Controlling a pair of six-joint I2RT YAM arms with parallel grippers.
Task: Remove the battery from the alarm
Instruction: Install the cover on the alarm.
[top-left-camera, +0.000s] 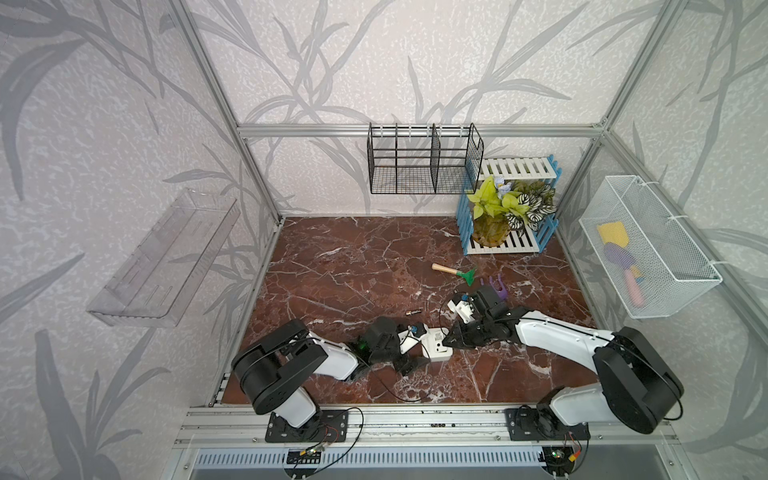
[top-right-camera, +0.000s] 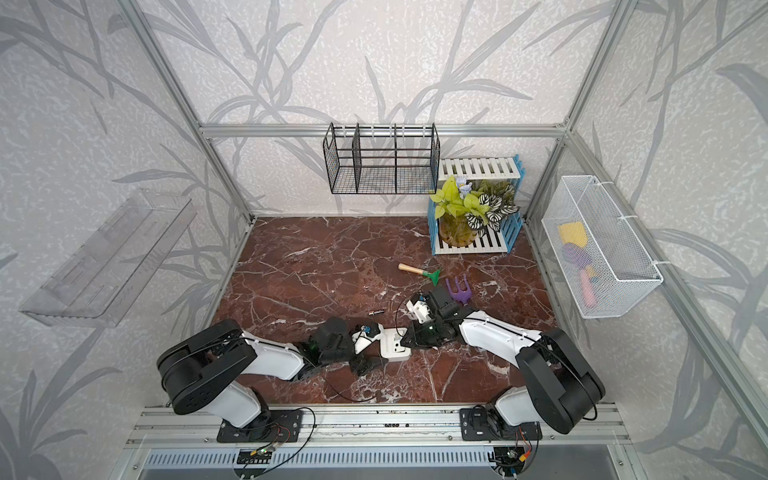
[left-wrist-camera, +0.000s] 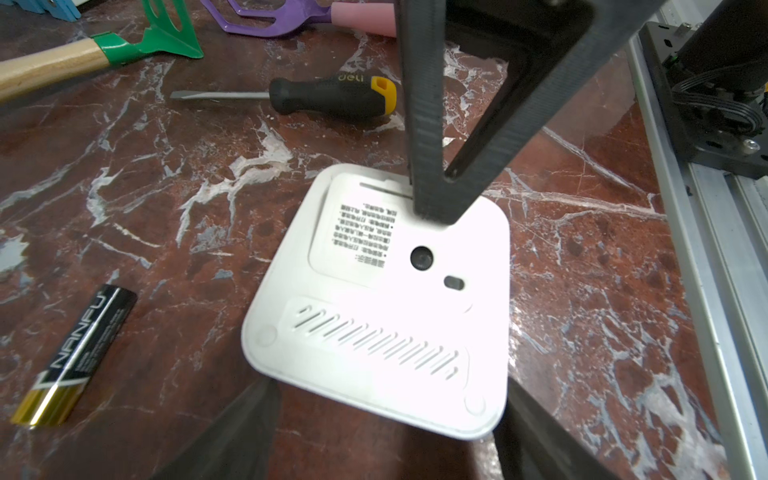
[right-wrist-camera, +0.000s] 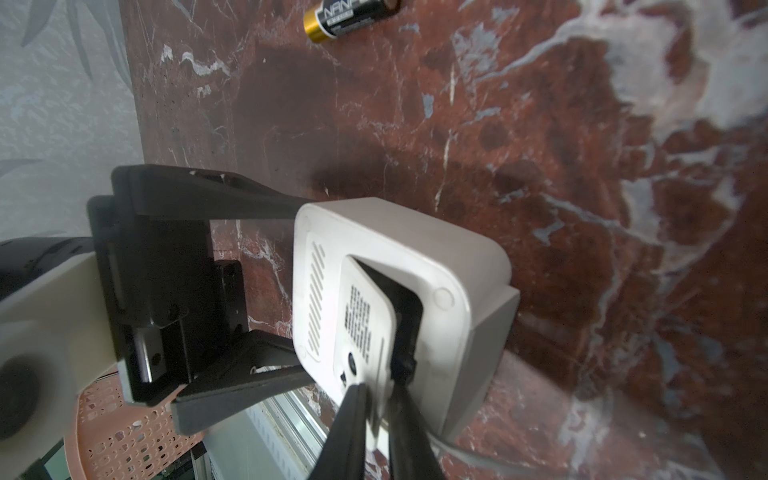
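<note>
The alarm (top-left-camera: 436, 345) (top-right-camera: 395, 345) is a white square clock lying face down on the marble table. My left gripper (left-wrist-camera: 388, 384) clasps its two sides, one finger on each, as the right wrist view shows. My right gripper (right-wrist-camera: 380, 388) (left-wrist-camera: 432, 210) is shut on the edge of the small white cover plate (right-wrist-camera: 365, 316). The plate is tilted up out of the dark recess (right-wrist-camera: 405, 307); what lies inside is hidden. A black and gold battery (top-left-camera: 413, 311) (top-right-camera: 376, 311) (left-wrist-camera: 79, 357) (right-wrist-camera: 349, 18) lies loose on the table, beyond the alarm towards the back left.
A black-and-yellow screwdriver (left-wrist-camera: 332, 97) lies beyond the alarm. A green rake with a wooden handle (top-left-camera: 455, 272) and a purple fork (top-left-camera: 496, 286) lie behind the right arm. A plant on a slatted shelf (top-left-camera: 507, 208) stands at the back right.
</note>
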